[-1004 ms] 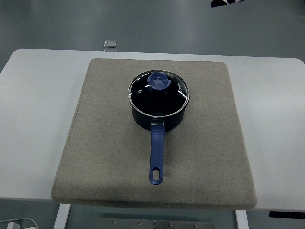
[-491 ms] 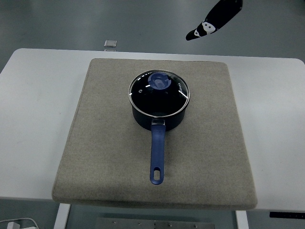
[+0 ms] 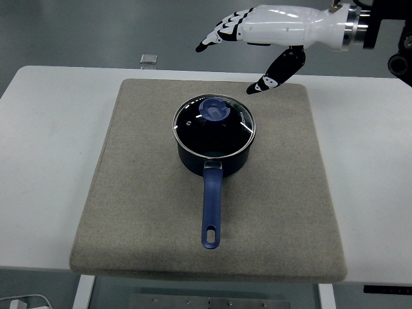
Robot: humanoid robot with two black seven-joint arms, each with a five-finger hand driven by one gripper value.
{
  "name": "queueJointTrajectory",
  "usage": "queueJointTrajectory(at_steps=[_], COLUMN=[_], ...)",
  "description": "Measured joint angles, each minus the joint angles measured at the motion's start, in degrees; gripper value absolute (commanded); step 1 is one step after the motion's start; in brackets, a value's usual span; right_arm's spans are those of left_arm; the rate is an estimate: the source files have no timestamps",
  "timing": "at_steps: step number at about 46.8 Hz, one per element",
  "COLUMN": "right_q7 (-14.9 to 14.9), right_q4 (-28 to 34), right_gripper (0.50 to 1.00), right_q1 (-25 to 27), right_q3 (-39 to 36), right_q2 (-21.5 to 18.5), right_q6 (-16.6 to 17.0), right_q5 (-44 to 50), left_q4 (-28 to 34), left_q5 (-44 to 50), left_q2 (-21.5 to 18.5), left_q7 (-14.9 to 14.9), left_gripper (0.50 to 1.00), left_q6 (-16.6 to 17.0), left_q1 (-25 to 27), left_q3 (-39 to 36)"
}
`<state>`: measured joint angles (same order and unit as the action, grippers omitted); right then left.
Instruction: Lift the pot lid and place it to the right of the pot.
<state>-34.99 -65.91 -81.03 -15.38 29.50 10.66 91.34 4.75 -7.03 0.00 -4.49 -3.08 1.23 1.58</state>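
Glass lid (image 3: 214,121) on the blue pot (image 3: 212,154), right hand (image 3: 270,29) above, fingers spread, empty.

I'm working in what looks like a lab or test room, not a kitchen. The pot (image 3: 213,140) sits on a grey felt mat (image 3: 129,193) over a plain white table (image 3: 45,129), with bare grey floor (image 3: 96,32) beyond.

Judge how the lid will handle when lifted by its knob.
The lid looks like rigid glass with a metal rim, so probably stiff but breakable. Its blue knob is small and smooth, perhaps slippery. The open right hand hovers above.
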Motion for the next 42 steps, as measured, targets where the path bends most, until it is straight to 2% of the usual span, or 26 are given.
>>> queueJointTrajectory(at_steps=[12, 42], right_q7=[0.0, 0.0], right_q4=[0.2, 3.6], right_gripper=[0.934, 0.934], right_q1=[1.7, 6.2], right_q3=[5.3, 5.7], right_q2=[-1.5, -5.4], right_q6=[-7.3, -14.2], right_q5=[0.6, 3.9], left_q4=[0.0, 0.0], left_q5=[0.0, 0.0], left_q2=[0.0, 0.0], left_q7=[0.0, 0.0], left_gripper=[1.0, 1.0], left_q6=[0.0, 0.0], left_q1=[0.0, 0.0], left_q3=[0.0, 0.0])
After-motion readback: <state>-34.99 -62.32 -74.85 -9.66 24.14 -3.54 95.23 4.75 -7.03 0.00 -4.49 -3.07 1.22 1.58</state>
